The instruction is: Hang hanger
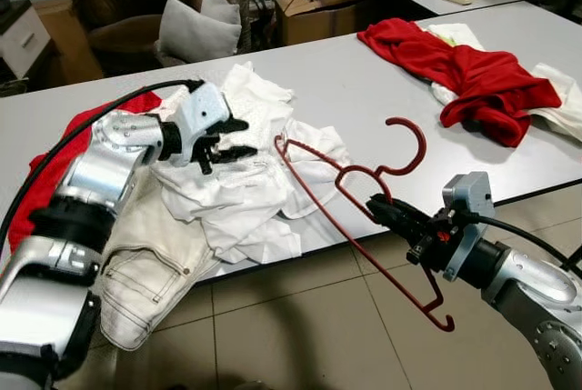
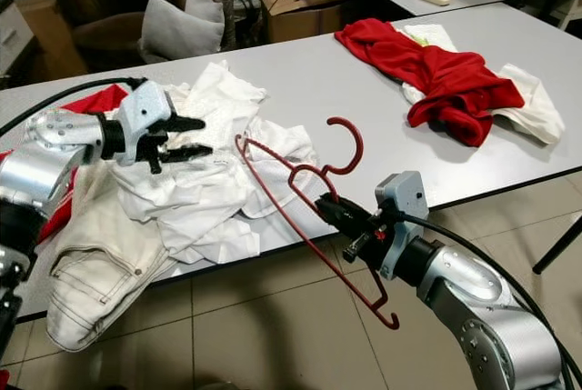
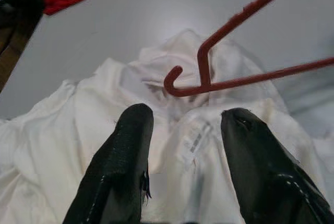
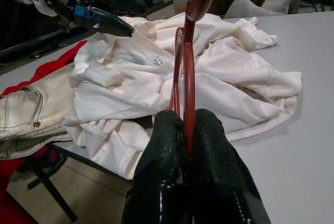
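A dark red wire hanger (image 1: 364, 199) is held in the air at the table's front edge, its hook up and its far corner over a white shirt (image 1: 245, 181). My right gripper (image 1: 380, 208) is shut on the hanger near the neck, and the fingers (image 4: 172, 151) pinch the wire (image 4: 189, 78). Over the crumpled white shirt my left gripper (image 1: 232, 138) hovers open, fingers (image 3: 125, 145) apart above the shirt's label (image 3: 195, 140). The hanger's end (image 3: 209, 72) lies just beyond those fingers.
Cream jeans (image 1: 145, 263) hang over the grey table's (image 1: 364, 81) front edge, with a red cloth (image 1: 55, 172) at the left. A red and white clothes pile (image 1: 473, 72) lies at the far right. Behind stand a brown armchair (image 1: 127, 8), a cushion and a cardboard box (image 1: 318, 8).
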Controlling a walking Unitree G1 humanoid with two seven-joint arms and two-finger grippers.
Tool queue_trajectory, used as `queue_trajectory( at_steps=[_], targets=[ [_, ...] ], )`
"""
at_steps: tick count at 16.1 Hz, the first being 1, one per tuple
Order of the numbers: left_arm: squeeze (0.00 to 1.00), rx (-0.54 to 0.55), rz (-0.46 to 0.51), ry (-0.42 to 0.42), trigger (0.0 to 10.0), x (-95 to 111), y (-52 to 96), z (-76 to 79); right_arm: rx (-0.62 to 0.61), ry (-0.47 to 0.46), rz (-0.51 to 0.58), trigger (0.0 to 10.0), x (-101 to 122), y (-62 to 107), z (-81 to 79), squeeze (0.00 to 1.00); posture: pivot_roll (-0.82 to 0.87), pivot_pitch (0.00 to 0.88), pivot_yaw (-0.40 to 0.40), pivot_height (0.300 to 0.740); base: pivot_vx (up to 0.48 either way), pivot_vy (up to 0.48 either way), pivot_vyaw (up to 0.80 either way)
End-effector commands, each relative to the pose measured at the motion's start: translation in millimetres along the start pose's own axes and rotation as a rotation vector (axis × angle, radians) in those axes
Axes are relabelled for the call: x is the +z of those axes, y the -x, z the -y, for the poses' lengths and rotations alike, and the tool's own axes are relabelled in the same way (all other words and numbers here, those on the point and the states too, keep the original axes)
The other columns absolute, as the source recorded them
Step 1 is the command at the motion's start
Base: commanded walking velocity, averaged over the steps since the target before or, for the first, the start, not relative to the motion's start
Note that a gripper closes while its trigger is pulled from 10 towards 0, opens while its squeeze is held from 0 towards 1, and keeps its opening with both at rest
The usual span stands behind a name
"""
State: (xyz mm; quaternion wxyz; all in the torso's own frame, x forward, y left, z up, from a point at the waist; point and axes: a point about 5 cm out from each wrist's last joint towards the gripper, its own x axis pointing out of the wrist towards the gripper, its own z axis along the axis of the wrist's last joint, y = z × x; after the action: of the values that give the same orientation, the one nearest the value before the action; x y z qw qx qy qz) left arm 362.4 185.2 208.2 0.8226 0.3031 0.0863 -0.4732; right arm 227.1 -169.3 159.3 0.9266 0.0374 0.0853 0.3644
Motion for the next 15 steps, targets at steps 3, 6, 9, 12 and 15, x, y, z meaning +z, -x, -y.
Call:
queue_trajectory(
  at_steps=[3,6,9,12,15],
  targets=[
    [0.0,0.0,-0.105,-0.161,10.0,-1,3.7,-13.6,0.006,0.018,0.028,10.0,5,-0.2,-2.7,0.0,-0.01,0.0,0.148,0.74,0.0,0.0,0.0],
    [0.0,0.0,-0.184,-0.257,10.0,-1,-0.9,-18.5,0.017,0.019,0.031,10.0,6,-2.3,-3.6,0.0,-0.01,0.0,0.146,0.74,0.0,0.0,0.0],
    [0.0,-0.005,-0.279,-0.27,10.0,-11,1.5,-22.7,0.021,0.019,0.033,10.0,5,-2.1,-5.1,0.0,-0.01,0.0,0.153,0.74,0.0,0.0,0.0],
    [0.0,0.051,-0.351,-0.272,10.0,-21,4.3,-26.2,0.02,0.019,0.034,10.0,5,-2.4,-5.6,0.0,-0.02,0.0,0.154,0.74,0.0,0.0,0.0],
    [0.0,0.205,-0.371,-0.139,10.0,-26,13.4,-39.1,0.021,0.019,0.035,10.0,5,-2.6,-6.1,0.0,-0.02,0.0,0.157,0.74,0.0,0.0,0.0]
  ],
)
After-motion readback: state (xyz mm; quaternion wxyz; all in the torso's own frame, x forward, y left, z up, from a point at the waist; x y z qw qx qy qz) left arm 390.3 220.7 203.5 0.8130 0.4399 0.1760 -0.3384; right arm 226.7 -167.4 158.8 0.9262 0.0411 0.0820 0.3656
